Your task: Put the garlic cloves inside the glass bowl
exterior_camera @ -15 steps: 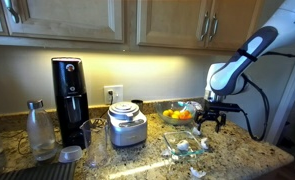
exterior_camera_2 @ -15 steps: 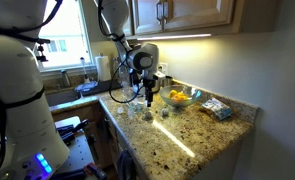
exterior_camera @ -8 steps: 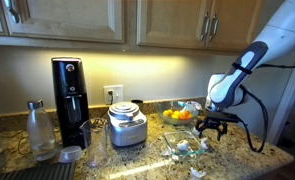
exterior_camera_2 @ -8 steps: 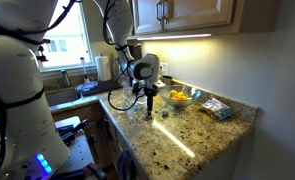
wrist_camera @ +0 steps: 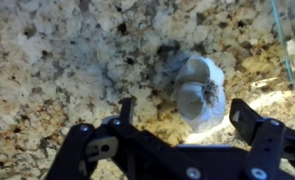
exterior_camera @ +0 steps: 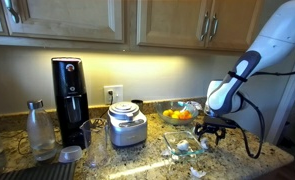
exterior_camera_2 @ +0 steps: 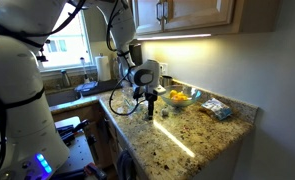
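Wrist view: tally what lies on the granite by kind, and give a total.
Garlic piece: 1
Glass bowl, only part of its rim showing at the right edge: 1
Total: 2

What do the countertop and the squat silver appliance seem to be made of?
Countertop: polished granite-like stone, judging by speckled beige-brown grain and glare. Silver appliance: probably brushed stainless steel; grey metallic sheen, though coated plastic is possible.
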